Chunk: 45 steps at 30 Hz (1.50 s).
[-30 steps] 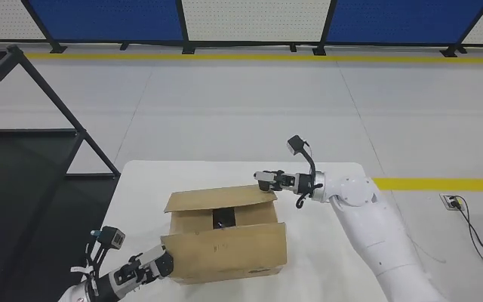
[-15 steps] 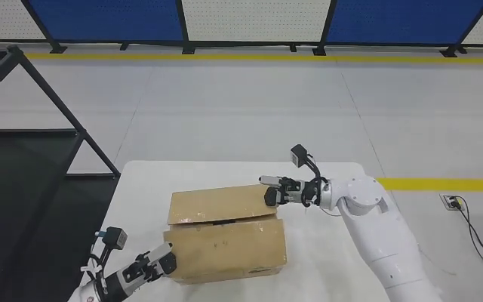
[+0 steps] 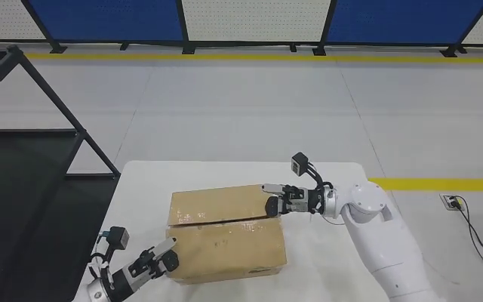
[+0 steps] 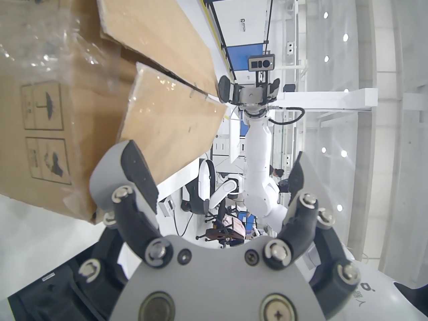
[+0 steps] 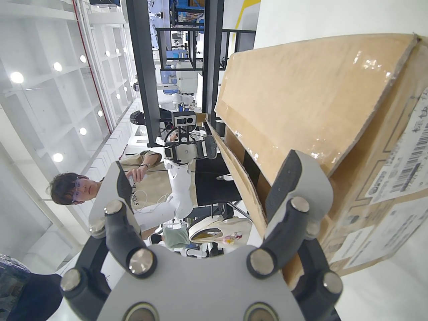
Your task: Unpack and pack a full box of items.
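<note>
Right hand point(image 3: 269, 198) sits at the right end of the cardboard box point(image 3: 226, 238), beside the seam where the two top flaps point(image 3: 219, 202) meet, its fingers apart and holding nothing. The left hand point(image 3: 161, 259) hangs off the box's near left corner, likewise spread and empty. From above the flaps look almost flat and shut. The right wrist view shows a dark gap between them, with one raised flap edge point(image 5: 234, 168) just beside a finger point(image 5: 294, 182); whether they touch I cannot tell. The left wrist view adds crinkled clear tape point(image 4: 50, 31) on the side wall. The flaps hide whatever lies inside. One box with two top flaps stands on the white worktop point(image 3: 143, 181), attended by two hands, and a black rack point(image 3: 53, 113) stands off its left side.
</note>
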Motion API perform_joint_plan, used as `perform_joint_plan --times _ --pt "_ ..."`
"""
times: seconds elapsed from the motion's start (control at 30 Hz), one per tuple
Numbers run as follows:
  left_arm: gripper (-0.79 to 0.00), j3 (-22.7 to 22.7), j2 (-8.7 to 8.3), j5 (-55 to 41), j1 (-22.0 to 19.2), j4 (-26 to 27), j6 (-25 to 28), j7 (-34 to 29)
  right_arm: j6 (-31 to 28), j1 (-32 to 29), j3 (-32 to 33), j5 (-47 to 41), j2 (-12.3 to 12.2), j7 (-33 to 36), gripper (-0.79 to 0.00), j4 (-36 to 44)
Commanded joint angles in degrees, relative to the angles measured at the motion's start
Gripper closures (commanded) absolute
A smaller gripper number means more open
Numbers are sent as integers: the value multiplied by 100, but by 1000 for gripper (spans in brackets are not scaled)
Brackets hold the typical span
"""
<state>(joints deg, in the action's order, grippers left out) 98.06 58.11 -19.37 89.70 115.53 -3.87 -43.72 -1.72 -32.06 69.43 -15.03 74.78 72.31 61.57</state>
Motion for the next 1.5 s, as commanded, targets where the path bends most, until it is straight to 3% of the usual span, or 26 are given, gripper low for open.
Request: perform_joint_plan --times 0.0,0.37,0.63,0.87,1.23,1.47 --pt "-785 -14 -3 26 -10 -6 -52 10 4 -15 -20 -25 -9 43 -785 11" --pt "-785 -92 -7 76 -65 -6 -287 170 -104 -116 82 -291 -65 -291 -785 129" --pt "-785 -84 -5 28 -46 21 -261 262 -34 -128 13 -535 -104 194 -785 94" --pt "-785 -45 -9 -16 -8 27 -188 231 79 -127 -110 -476 -124 143 -785 -28" --pt "-785 368 -83 -55 647 -166 858 -1120 20 -14 -300 -583 -112 75 -785 -279" --pt "-785 301 -94 106 767 -330 954 -1165 -19 59 -372 -650 -113 67 -785 -387"
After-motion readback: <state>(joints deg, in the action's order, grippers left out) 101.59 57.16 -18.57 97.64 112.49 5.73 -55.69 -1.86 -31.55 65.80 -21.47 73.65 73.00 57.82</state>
